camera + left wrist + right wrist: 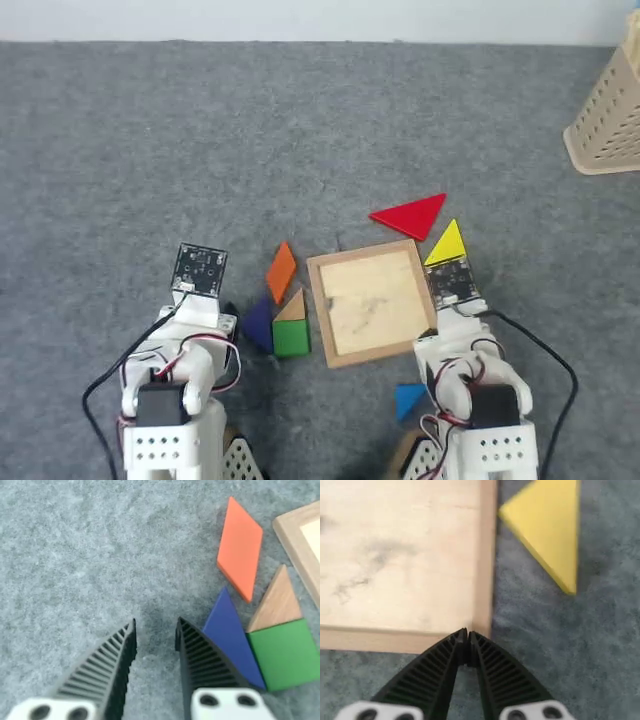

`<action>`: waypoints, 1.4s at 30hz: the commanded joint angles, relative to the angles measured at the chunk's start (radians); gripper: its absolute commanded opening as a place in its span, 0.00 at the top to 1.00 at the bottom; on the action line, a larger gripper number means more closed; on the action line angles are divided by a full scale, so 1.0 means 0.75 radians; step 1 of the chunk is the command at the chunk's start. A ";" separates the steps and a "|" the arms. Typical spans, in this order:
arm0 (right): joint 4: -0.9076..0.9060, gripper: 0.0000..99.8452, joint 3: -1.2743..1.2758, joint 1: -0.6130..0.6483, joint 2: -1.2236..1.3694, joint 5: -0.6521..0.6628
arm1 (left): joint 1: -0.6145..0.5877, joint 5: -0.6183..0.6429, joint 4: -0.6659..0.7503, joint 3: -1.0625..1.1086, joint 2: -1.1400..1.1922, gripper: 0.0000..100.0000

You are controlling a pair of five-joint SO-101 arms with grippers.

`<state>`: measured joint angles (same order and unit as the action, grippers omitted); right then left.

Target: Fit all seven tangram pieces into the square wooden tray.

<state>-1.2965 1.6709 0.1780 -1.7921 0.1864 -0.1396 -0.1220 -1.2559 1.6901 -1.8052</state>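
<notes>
On the grey, fuzzy carpet (150,140) the task seems to be at its very start. The square tray (318,300), of pale smooth wood with a raised rim, is empty, and all seven pieces lie around it. The red triangle (412,214) is at 1 o'clock of it and the yellow triangle (447,244) at 2. The navy triangle (259,322), orange parallelogram (281,270), green square (291,338) and wood triangle (292,306) are grouped at 9, and the small blue triangle (408,398) is at 5. All look flat, hard and sharp-edged.

The left gripper (155,635), its ribbed jaws apart, hovers just beside the navy triangle. The right gripper (467,635), jaws together, is at the tray's corner. The next move probably calls for pinching one piece by its thin edges.
</notes>
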 commanded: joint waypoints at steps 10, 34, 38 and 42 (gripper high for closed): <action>0.024 0.99 0.002 0.111 -0.030 0.018 | -0.147 -0.534 -0.008 -0.007 -0.031 0.88; 0.214 0.99 -0.734 -0.398 0.637 0.317 | -0.147 -0.534 -0.010 -0.007 -0.031 0.88; 0.148 0.93 -1.039 -0.255 1.138 0.241 | -0.147 -0.534 -0.010 -0.007 -0.031 0.88; 0.089 0.83 -1.295 -0.083 1.552 0.198 | -0.147 -0.534 -0.010 -0.007 -0.031 0.88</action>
<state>-1.1999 0.8730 0.0245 -0.8654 0.3629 -0.2470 -0.5132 -1.2574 1.6901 -1.8052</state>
